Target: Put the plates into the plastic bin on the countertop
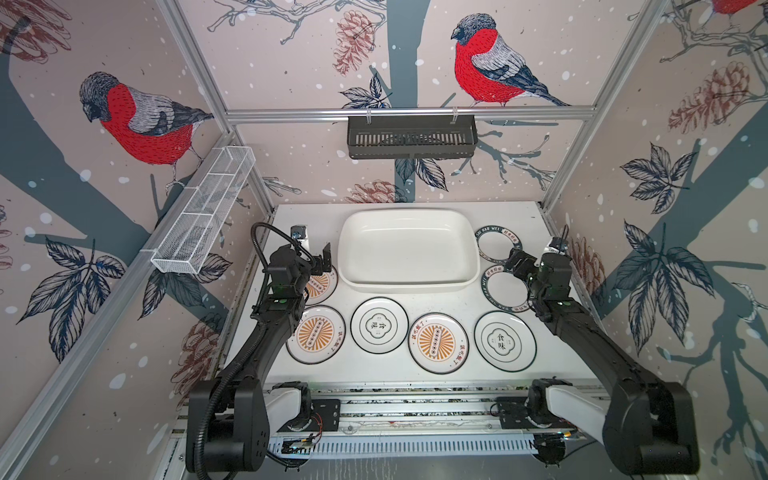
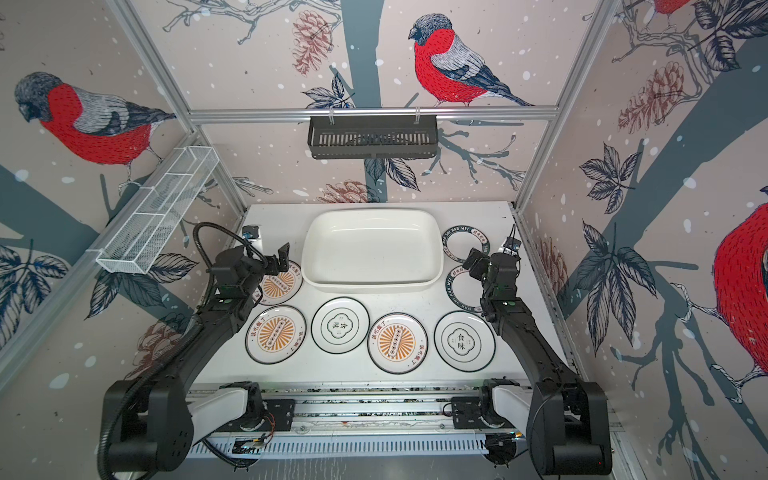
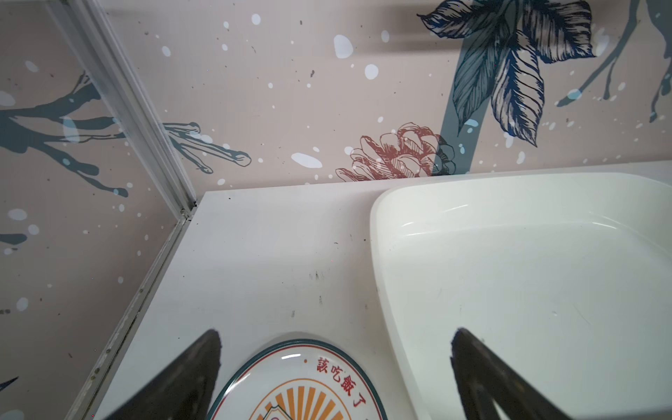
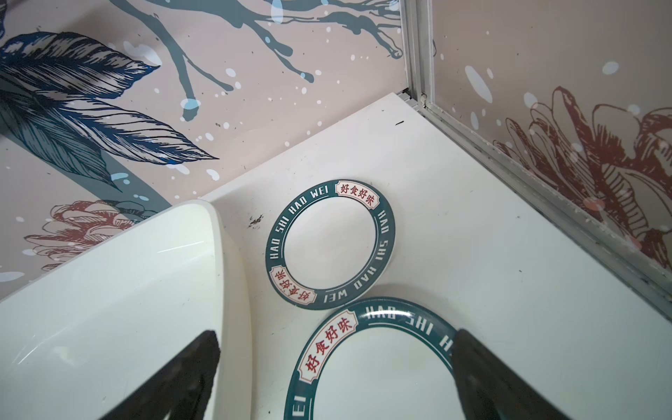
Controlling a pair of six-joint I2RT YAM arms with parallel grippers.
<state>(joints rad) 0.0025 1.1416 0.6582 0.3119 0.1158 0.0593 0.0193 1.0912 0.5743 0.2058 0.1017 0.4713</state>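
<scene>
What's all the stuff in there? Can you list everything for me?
countertop: one, white, under everything
plastic bin: one, white, empty, back middle of countertop
sunburst plates: three, white with orange centres, two in front row, one left of bin
quatrefoil plates: two, white with black characters, front row
lettered plates: two, white with dark green rims, right of bin
slatted basket: one, black, back rail
wire-mesh basket: one, white, left rail
left end effector: one, black, open, above a sunburst plate
right end effector: one, black, open, above a lettered plate
</scene>
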